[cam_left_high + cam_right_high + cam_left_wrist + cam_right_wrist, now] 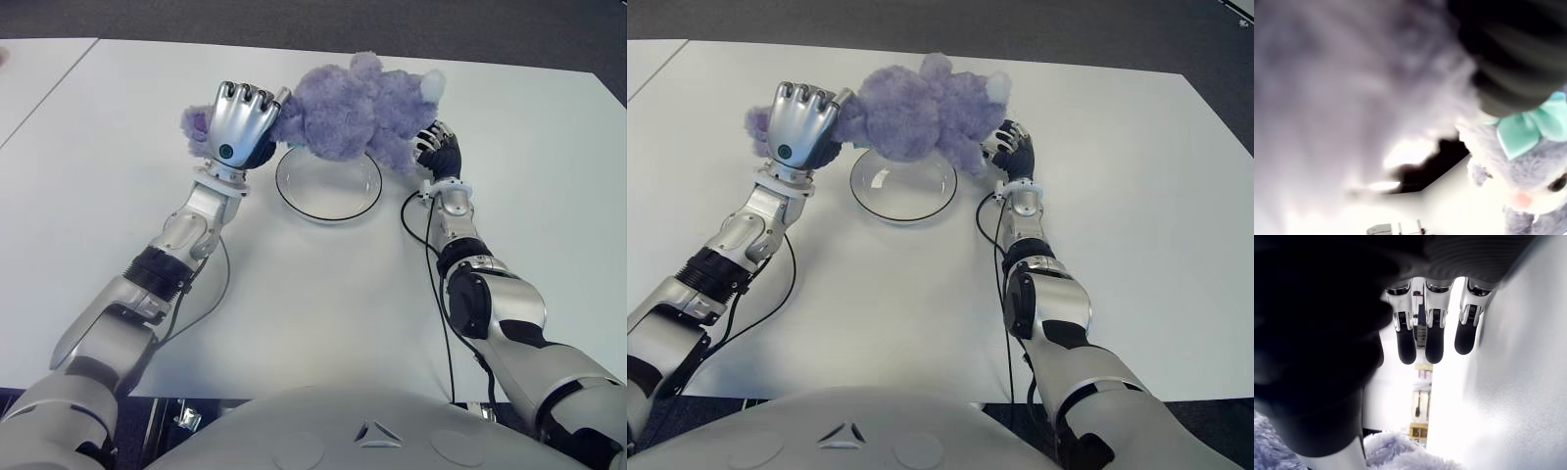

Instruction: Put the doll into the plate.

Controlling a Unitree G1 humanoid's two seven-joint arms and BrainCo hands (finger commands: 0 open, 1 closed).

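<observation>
The left hand (238, 123) is curled tight around one end of the purple plush doll (348, 106), holding it lifted over the far rim of the glass plate (294, 199), near the table's (313, 313) far edge. The right hand (437, 147), fingers loosely extended and gripping nothing, sits just beside the doll's other end. The doll looks light, soft and sagging, not fragile; a firm pinch of the body should hold.

Doll (353, 113) covers plate's (328, 186) far rim, blurred against left wrist camera
</observation>
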